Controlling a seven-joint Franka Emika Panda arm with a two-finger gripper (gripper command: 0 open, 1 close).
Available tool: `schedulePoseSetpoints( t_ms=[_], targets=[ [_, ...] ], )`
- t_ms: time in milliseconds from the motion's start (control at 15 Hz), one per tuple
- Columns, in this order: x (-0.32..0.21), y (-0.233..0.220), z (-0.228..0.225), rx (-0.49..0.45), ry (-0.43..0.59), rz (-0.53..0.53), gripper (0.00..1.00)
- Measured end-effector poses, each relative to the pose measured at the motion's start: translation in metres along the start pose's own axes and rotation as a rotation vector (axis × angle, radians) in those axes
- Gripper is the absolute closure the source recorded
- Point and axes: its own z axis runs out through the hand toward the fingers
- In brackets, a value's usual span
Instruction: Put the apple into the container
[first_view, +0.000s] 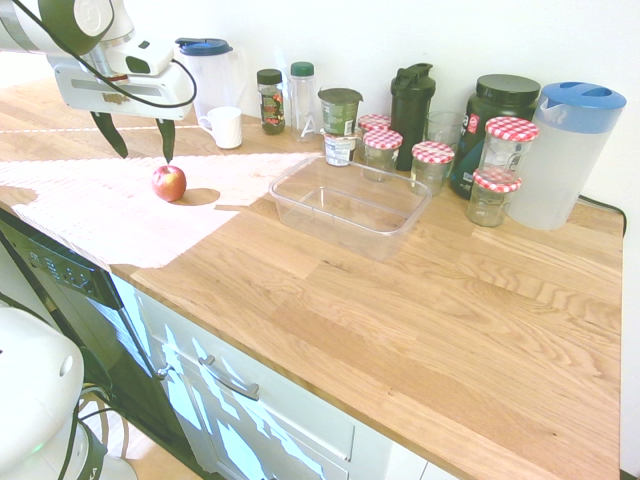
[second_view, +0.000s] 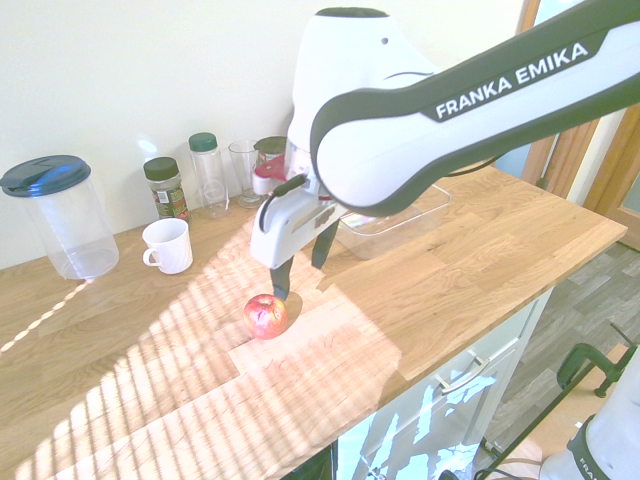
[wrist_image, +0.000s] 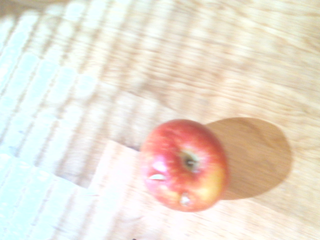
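Gripper spread above apple

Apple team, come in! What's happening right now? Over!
Hand open above apple. Apple on countertop, untouched. Container empty. Nothing in the way.

The apple is sitting on the surface around the middle of its depth, well apart from the container, which is lying further along the surface toward the row of jars. The gripper is hanging just above the apple, its fingers spread and not touching it. Behind the container, jars, bottles and a glass are standing against the wall, with a pitcher at the far end of that row. Behind the apple, a mug is standing beside a second pitcher by the wall.
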Motion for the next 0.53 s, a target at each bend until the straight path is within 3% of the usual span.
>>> schedulePoseSetpoints(
  t_ms=[533],
  targets=[
    [0.018,-0.017,0.059,-0.051,0.016,-0.068,0.0]
  ],
)
